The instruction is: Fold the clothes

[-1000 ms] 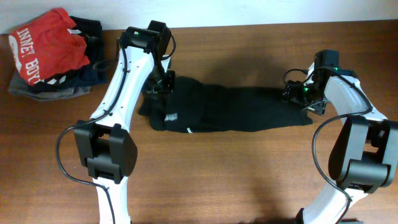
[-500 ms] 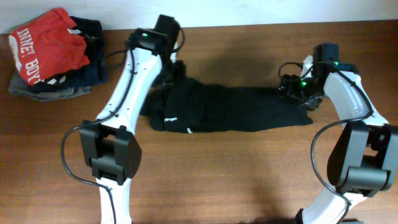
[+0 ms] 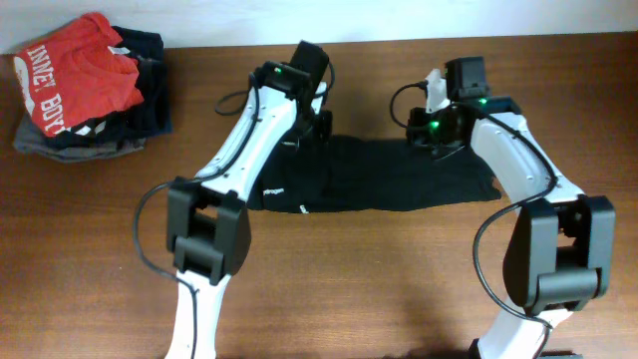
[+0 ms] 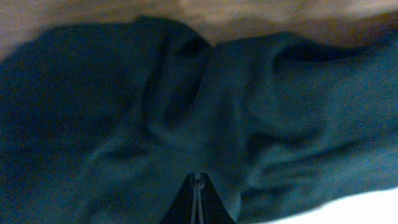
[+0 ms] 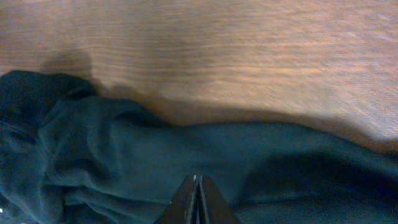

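Left gripper (image 4: pixel 198 182), bottom centre of the left wrist view: shut to a hairline seam, tips set against black fabric, creases in the cloth running toward them. Catch of any fold between the tips: cannot tell.

Right gripper (image 5: pixel 196 182), bottom centre of the right wrist view: almost shut and still closing, tips resting near the upper margin of the same black fabric, bare wood just beyond. Hold on the cloth: cannot tell.

Clothes (image 3: pixel 389 179), one black long-sleeved top: spread as a wide flat band across the middle of the overhead view, long axis left to right, rumpled in both wrist views. Small white logo mark (image 3: pixel 301 208) at the lower left edge of the band; second pale mark (image 3: pixel 274 187) just below and right of it. Both grippers at the band's upper edge, left gripper toward its upper left corner, right gripper toward its upper right, well apart from each other.

Left arm (image 3: pixel 239 150), white with black joints: rising from the bottom, left of centre, and crossing the left end of the top. Right arm (image 3: pixel 528 170): rising from bottom right, bending in over the right end.

Table (image 3: pixel 399 289), brown wood grain: under everything.

Pile at upper left of the overhead view, well apart from the top: red shirt (image 3: pixel 75 75) with white lettering uppermost, navy garment (image 3: pixel 150 110) beneath and beside it, grey layer (image 3: pixel 60 148) at the bottom.
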`<move>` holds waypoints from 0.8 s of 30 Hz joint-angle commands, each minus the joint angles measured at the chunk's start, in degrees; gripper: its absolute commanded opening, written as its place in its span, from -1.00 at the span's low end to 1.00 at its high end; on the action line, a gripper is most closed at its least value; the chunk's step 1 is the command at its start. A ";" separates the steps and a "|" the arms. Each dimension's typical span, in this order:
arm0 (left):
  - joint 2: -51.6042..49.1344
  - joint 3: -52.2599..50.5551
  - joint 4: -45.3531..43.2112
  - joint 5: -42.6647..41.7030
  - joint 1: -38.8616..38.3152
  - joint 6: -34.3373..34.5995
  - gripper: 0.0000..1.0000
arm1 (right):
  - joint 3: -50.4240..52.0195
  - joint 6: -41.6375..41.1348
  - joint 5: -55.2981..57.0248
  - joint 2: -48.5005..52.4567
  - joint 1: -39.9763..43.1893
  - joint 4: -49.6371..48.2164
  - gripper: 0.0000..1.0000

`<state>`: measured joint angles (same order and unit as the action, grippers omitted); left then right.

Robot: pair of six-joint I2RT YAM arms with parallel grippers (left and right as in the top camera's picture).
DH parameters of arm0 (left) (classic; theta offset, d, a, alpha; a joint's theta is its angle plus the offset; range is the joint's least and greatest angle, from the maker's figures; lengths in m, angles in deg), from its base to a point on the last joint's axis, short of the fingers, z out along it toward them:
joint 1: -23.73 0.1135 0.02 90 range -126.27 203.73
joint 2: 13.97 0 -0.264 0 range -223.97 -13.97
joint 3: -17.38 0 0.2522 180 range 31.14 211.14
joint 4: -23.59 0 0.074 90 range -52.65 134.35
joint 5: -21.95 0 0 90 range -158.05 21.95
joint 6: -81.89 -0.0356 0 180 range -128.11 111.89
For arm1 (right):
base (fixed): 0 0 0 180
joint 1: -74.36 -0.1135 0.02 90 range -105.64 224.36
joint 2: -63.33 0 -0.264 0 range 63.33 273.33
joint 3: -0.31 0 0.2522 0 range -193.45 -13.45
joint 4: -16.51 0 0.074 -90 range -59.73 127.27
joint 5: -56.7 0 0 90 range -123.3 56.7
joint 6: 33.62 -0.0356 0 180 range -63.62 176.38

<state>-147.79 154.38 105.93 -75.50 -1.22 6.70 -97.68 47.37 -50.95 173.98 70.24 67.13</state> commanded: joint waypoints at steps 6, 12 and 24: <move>-6.58 0.39 -0.81 -4.35 0.35 0.59 -0.98 | -0.94 0.04 5.14 7.93 -1.64 -0.85 -0.84; -7.02 0.39 0.48 -0.35 1.01 0.57 -0.98 | -0.92 0.09 13.92 10.82 1.01 1.64 -0.86; -7.08 0.39 3.02 1.49 8.76 0.57 -0.98 | -0.98 1.29 17.31 10.80 10.16 9.51 -0.89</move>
<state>-154.13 154.36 108.68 -75.32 5.01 6.70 -98.81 48.09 -38.88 184.67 77.47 75.28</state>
